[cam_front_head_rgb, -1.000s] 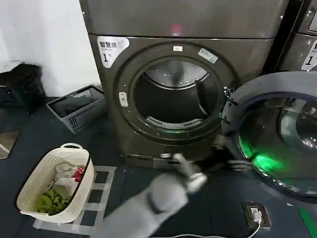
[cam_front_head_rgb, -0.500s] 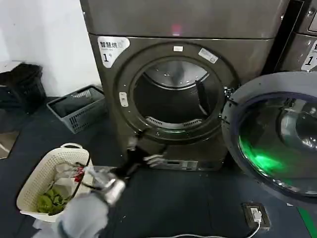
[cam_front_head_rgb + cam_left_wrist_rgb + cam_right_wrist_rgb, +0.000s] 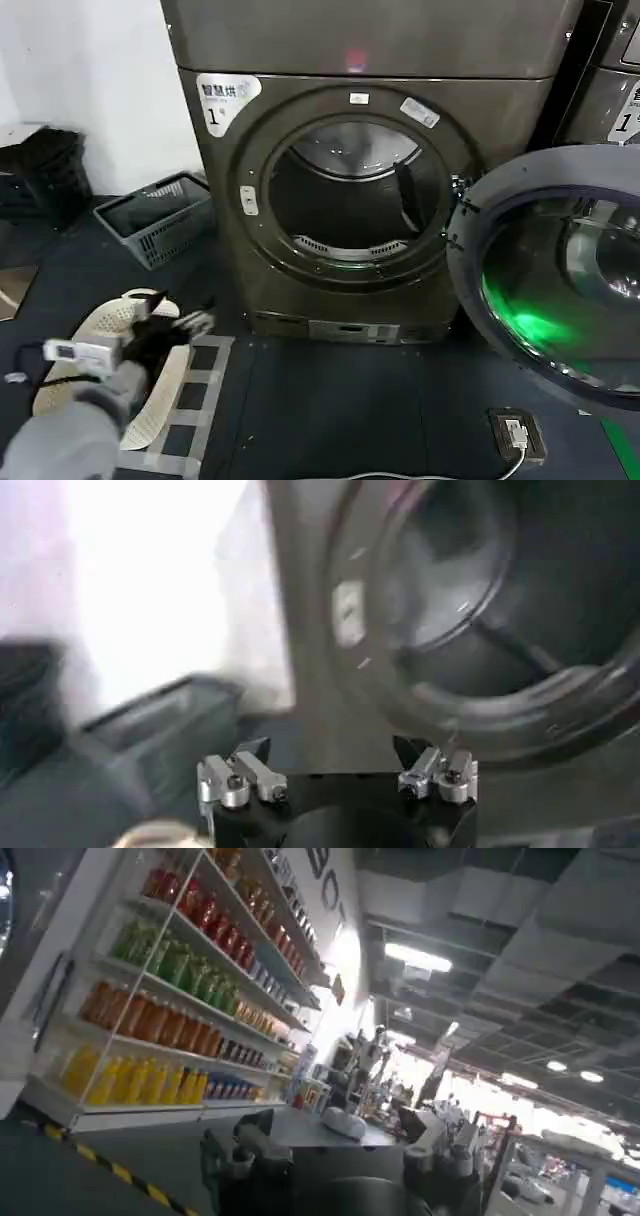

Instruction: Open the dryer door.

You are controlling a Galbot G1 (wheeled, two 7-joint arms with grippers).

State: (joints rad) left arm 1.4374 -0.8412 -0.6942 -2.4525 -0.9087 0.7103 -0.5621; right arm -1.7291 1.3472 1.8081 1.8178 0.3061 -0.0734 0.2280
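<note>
The dryer door (image 3: pixel 545 285) stands swung wide open to the right of the machine, its grey inner rim and dark glass facing me with a green glow on the glass. The round drum opening (image 3: pixel 350 195) is uncovered; the left wrist view shows it too (image 3: pixel 500 590). My left gripper (image 3: pixel 185 325) hangs low at the left, over the white basket, well away from the door. In the left wrist view this gripper (image 3: pixel 335 760) is open and holds nothing. My right gripper (image 3: pixel 335 1133) is open too, facing shelves of bottles.
A white laundry basket (image 3: pixel 65 385) with clothes sits on the floor at the left, partly behind my left arm. A grey crate (image 3: pixel 155 215) stands by the wall. A second machine (image 3: pixel 610 100) is at the far right. A plug box (image 3: pixel 517 433) lies on the floor.
My left arm has swung from the floor in front of the dryer's base leftward to above the basket. The door has stayed wide open.
</note>
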